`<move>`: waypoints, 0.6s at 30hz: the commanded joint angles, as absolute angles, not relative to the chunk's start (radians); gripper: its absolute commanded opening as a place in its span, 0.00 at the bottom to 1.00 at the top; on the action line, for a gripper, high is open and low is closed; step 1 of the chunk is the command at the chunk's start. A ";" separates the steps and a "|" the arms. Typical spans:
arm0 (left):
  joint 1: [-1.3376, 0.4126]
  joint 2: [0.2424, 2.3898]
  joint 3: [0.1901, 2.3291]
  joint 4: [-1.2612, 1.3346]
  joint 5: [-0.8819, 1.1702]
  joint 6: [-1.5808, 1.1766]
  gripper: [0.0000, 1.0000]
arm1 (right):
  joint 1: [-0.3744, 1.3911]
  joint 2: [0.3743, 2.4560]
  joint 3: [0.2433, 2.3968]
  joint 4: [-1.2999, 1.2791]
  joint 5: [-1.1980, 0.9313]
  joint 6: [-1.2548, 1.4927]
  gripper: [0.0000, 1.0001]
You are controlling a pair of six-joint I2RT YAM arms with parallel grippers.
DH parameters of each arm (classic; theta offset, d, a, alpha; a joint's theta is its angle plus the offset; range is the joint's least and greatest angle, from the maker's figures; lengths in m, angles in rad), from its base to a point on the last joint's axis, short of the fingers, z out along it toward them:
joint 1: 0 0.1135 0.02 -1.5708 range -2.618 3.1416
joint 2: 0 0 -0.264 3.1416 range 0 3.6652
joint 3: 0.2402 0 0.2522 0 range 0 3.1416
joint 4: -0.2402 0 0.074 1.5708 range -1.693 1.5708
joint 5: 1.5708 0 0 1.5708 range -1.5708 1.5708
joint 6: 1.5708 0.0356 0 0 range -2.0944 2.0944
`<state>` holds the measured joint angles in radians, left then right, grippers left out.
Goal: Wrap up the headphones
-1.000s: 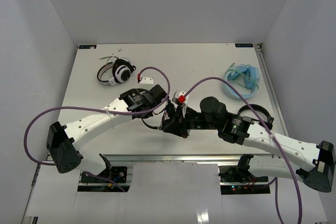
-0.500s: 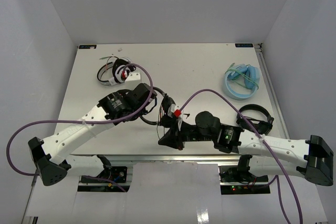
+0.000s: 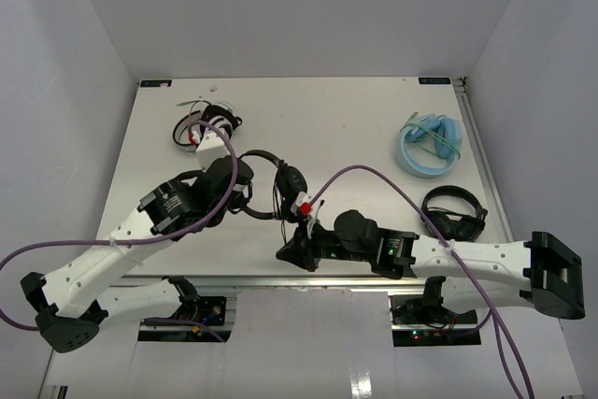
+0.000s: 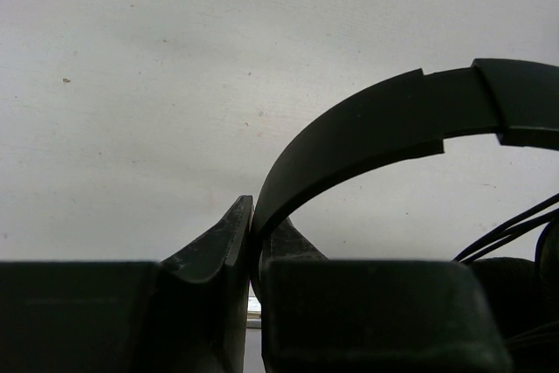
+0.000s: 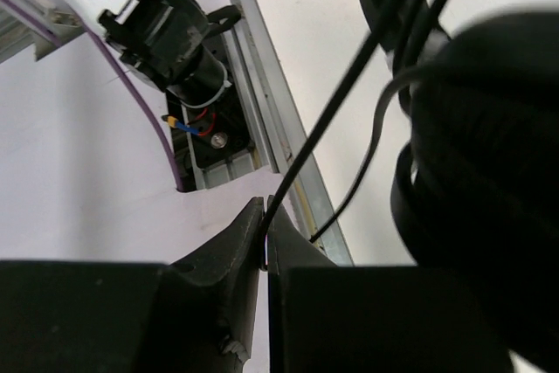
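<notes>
The black headphones [image 3: 291, 178] hang over the table's middle, headband [image 3: 265, 154] arching to the left. My left gripper [image 3: 249, 199] is shut on that thin headband [image 4: 376, 120], which rises from between its fingers [image 4: 253, 216]. My right gripper [image 3: 284, 252] hangs near the front edge, shut on the thin black cable [image 5: 349, 85]. The cable runs up from its tips [image 5: 265, 216] to the earcup [image 5: 489, 155], where more loops of cable hang. More cable strands [image 4: 515, 224] show at the right of the left wrist view.
A white-and-black pair with green cable [image 3: 215, 122] sits back left, partly behind my left wrist. A blue pair [image 3: 430, 145] lies back right, and another black pair [image 3: 453, 212] behind my right arm. The metal front rail [image 5: 279, 128] runs under the right gripper.
Both arms have drawn toward the near left. The left gripper carried the headband up. The right gripper moved with the cable toward the front edge.
</notes>
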<state>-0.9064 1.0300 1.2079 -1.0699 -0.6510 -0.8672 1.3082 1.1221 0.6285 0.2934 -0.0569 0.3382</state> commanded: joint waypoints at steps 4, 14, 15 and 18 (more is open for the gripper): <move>-0.896 0.989 1.214 -1.009 -0.740 -0.955 0.00 | 1.379 1.173 0.655 0.272 0.090 0.338 0.16; -0.894 0.979 1.218 -1.008 -0.746 -0.956 0.00 | 1.409 1.209 0.640 0.311 0.109 0.324 0.12; -0.895 0.976 1.218 -1.007 -0.745 -0.956 0.00 | 1.410 1.207 0.635 0.311 0.115 0.325 0.11; -0.894 0.963 1.213 -0.997 -0.733 -0.956 0.00 | 1.412 1.203 0.623 0.313 0.148 0.325 0.08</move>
